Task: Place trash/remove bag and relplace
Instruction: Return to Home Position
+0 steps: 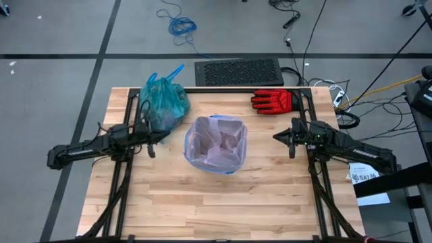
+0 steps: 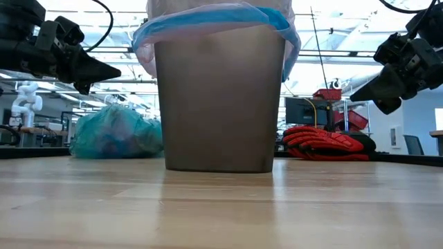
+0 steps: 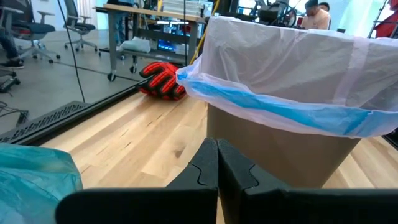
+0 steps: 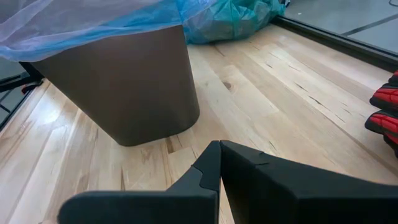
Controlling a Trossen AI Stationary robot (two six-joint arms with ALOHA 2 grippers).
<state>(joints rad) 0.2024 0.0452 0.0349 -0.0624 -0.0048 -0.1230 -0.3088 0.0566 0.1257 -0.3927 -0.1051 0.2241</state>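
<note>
"Left wrist view first: how does the left gripper (image 3: pixel 217 149) stand?"

"Its two dark fingers (image 3: pixel 200 169) are pressed together with nothing between them. From above it sits at the left of the worktop (image 1: pixel 202 202), pointing toward the middle. The low view shows it raised off the wood."

"And the right gripper (image 4: pixel 220 149)?"

"Closed tip to tip as well, holding nothing. It hangs over the right side of the worktop, also raised and pointing inward, so the two face each other across the bin (image 2: pixel 218 111)."

"What lies nearest the left one?"

"The bag (image 1: pixel 164 101), teal-green and bulging, with its handles standing out at the far end. It rests on the back left part of the worktop, just behind the left gripper. It is near the bin, but I cannot tell whether they touch. I cannot make out what fills it through the plastic."

"And the bin itself?"

"Brown, upright, in the middle of the worktop between the two arms. A pale pink liner (image 1: pixel 217 143) sits inside it, its mouth folded out over the rim, with a blue strip (image 2: pixel 208 24) running round the outside. Neither gripper touches it."

"Anything by the right arm?"

"A red glove (image 1: pixel 272 101) lies at the back right of the worktop, behind the right gripper and well apart from the bag. Beyond the back edge, a black grille mat (image 1: pixel 238 71) lies on the floor."
</note>
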